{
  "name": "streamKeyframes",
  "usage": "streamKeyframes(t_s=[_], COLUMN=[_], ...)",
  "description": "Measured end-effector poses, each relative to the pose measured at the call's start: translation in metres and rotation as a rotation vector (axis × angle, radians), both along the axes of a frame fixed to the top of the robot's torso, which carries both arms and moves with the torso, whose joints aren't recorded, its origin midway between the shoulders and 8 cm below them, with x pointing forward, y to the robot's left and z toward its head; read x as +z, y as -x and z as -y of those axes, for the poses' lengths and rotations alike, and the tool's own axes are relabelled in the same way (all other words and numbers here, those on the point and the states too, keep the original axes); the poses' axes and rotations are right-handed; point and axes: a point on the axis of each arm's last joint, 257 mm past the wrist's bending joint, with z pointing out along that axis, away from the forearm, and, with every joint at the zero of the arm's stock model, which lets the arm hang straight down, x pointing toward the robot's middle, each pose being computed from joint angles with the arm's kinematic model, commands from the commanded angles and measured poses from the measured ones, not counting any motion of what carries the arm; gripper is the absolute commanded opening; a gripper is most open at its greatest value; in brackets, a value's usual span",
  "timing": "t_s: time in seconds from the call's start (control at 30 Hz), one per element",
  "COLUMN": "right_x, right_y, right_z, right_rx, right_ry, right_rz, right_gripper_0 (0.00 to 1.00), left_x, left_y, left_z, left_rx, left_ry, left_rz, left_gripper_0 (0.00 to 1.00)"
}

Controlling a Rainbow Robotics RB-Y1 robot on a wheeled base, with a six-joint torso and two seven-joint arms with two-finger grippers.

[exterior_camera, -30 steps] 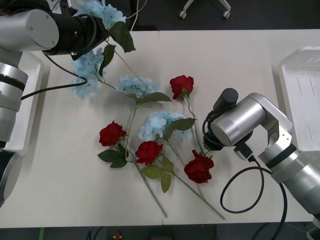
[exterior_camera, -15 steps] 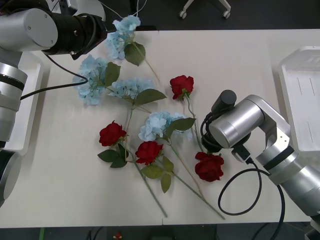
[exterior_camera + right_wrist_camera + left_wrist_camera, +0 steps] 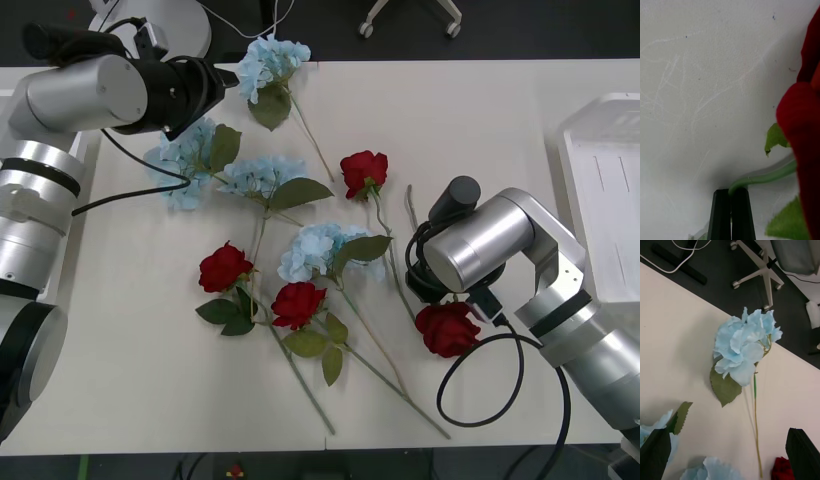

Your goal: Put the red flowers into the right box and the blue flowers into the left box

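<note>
The right gripper [image 3: 731, 210], hidden under its own arm from the front, pinches a red rose [image 3: 447, 327] by its stem, bloom nearest, stem running away up the table [image 3: 480, 110], while the left gripper [image 3: 730, 450] hangs spread above a far blue flower [image 3: 270, 60].

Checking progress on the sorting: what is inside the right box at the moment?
The visible part of the right box holds no flowers, just bare white tray; its far side runs past the front view's edge. The right gripper grips a red flower's stem.
</note>
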Motion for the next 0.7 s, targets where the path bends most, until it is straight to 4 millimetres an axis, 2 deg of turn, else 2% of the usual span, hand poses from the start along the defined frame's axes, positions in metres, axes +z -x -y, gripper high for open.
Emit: streamKeyframes(t_s=[0.17, 0.3, 0.4, 0.5, 0.6, 0.7], right_x=[-0.002, 0.003, 0.024, 0.049, 0.074, 0.096], right_y=[0.010, 0.021, 0.023, 0.024, 0.025, 0.024], right_z=[0.005, 0.024, 0.038, 0.047, 0.055, 0.065], right_rx=[0.115, 0.259, 0.328, 0.416, 0.570, 0.720], right_ry=[0.016, 0.074, 0.106, 0.138, 0.206, 0.298], right_rz=[-0.068, -0.122, -0.116, -0.093, -0.071, -0.045], right_gripper_0=[0.00, 0.00, 0.00, 0.00, 0.00, 0.00], left_x=[-0.029, -0.035, -0.033, -0.032, -0.015, 0.001], left_y=[-0.007, -0.003, 0.007, 0.027, 0.043, 0.057], left_z=[0.017, 0.032, 0.048, 0.056, 0.055, 0.043], left_rx=[-0.002, -0.028, -0.060, -0.106, -0.139, -0.137], left_ry=[-0.072, -0.057, 0.063, 0.150, 0.241, 0.303], left_rz=[-0.001, -0.015, -0.080, -0.189, -0.263, -0.330], left_gripper_0=[0.88, 0.89, 0.89, 0.89, 0.88, 0.89])
